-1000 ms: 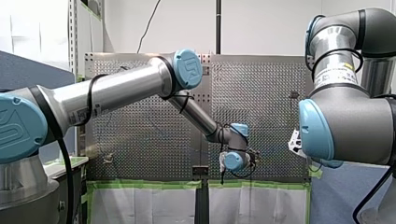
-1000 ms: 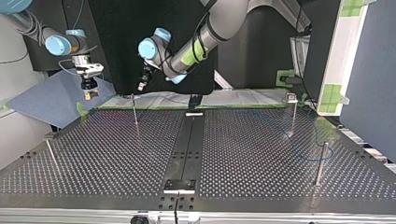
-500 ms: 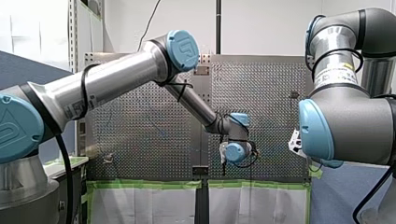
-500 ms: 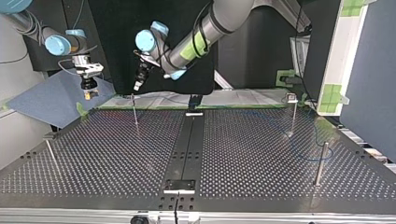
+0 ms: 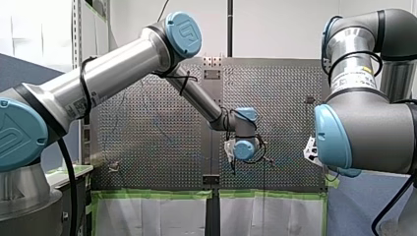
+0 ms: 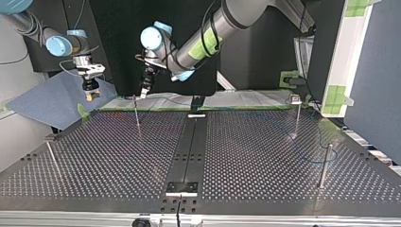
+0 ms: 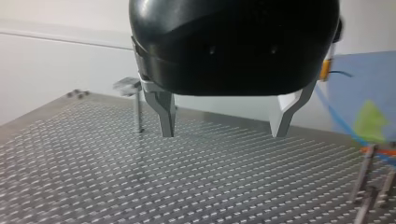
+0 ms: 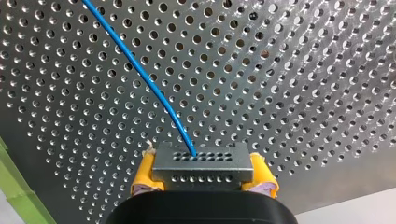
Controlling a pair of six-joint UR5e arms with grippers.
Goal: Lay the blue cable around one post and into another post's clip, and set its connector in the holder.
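Note:
In the right wrist view my right gripper (image 8: 204, 179) has its yellow pads shut on the grey connector (image 8: 203, 164). The blue cable (image 8: 140, 77) runs from it over the perforated table. In the top view that gripper (image 6: 91, 93) hangs off the table's far left corner. The cable (image 6: 309, 161) lies faintly by a post (image 6: 324, 165) at the right. My left gripper (image 7: 224, 123) is black with metal fingers (image 7: 164, 114); it is open, holding nothing. In the top view it (image 6: 144, 89) hovers just above a thin post (image 6: 136, 112).
More posts stand on the table: one with a clip top (image 6: 296, 113) at the far right, one (image 6: 52, 158) at the near left. A black rail (image 6: 189, 146) with blocks at both ends runs down the middle. My right arm (image 5: 364, 128) fills the front view's right.
My left arm raised its elbow, and its wrist rose and shifted slightly left in the front view. The gripper stays over the far-left post. My right arm has not moved.

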